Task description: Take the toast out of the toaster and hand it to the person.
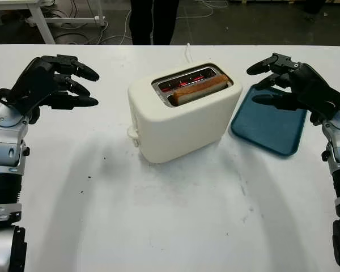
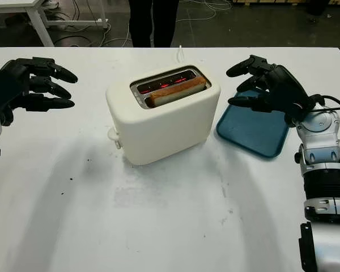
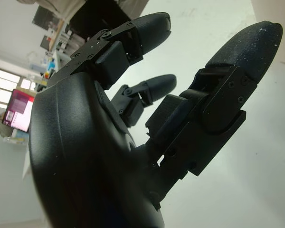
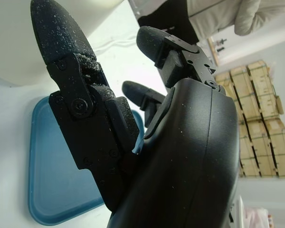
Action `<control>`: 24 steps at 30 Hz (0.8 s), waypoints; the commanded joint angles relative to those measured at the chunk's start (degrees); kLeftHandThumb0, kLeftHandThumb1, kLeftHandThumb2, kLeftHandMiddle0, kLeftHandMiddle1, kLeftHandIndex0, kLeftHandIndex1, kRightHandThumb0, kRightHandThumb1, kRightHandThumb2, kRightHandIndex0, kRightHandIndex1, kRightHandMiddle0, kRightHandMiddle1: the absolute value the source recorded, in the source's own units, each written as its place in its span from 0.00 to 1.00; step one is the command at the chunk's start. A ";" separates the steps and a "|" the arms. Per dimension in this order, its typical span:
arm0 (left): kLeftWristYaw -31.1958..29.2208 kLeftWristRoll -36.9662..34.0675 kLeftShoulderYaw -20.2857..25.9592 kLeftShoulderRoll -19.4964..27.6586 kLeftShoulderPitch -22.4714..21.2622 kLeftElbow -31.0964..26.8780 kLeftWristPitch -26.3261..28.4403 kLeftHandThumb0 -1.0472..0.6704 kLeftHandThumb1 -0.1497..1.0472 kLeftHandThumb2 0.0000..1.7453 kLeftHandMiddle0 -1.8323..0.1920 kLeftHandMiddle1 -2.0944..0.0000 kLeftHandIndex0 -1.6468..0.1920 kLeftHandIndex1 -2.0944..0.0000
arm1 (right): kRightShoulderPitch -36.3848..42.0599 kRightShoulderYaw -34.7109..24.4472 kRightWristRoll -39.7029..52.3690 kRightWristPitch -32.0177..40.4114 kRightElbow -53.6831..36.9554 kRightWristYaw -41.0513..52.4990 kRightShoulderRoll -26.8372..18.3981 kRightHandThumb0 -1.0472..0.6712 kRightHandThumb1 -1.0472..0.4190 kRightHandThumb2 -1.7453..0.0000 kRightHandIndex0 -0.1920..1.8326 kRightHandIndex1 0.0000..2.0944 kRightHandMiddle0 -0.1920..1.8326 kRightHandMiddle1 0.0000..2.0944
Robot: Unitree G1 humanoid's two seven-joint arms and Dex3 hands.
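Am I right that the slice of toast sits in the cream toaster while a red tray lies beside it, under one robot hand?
Not quite: the flat plastic tray is blue, not red, as the left eye view shows. The rest holds: the browned slice of toast sits in the cream toaster, and the right robot hand hovers open over the tray.

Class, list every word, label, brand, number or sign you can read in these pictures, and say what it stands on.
None can be read: the toaster, the toast and the blue tray show no print.
The screen in the left wrist view is too blurred to read.
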 commanded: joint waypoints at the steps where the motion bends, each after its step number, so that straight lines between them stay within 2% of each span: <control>1: -0.30 0.17 -0.34 0.19 0.25 0.24 -0.46 0.00 0.57 0.00 0.52 0.59 0.46 0.68 | -0.12 0.15 -0.35 -0.21 -0.98 -0.49 -0.11 0.00 0.11 1.00 0.20 0.58 0.23 0.43; 24: -0.34 -0.03 -0.38 -0.39 0.24 0.56 -0.84 0.00 0.57 0.00 0.53 0.59 0.46 0.68 | -0.19 -0.55 1.77 1.97 -3.15 1.20 0.29 0.05 0.13 1.00 0.14 0.63 0.18 0.49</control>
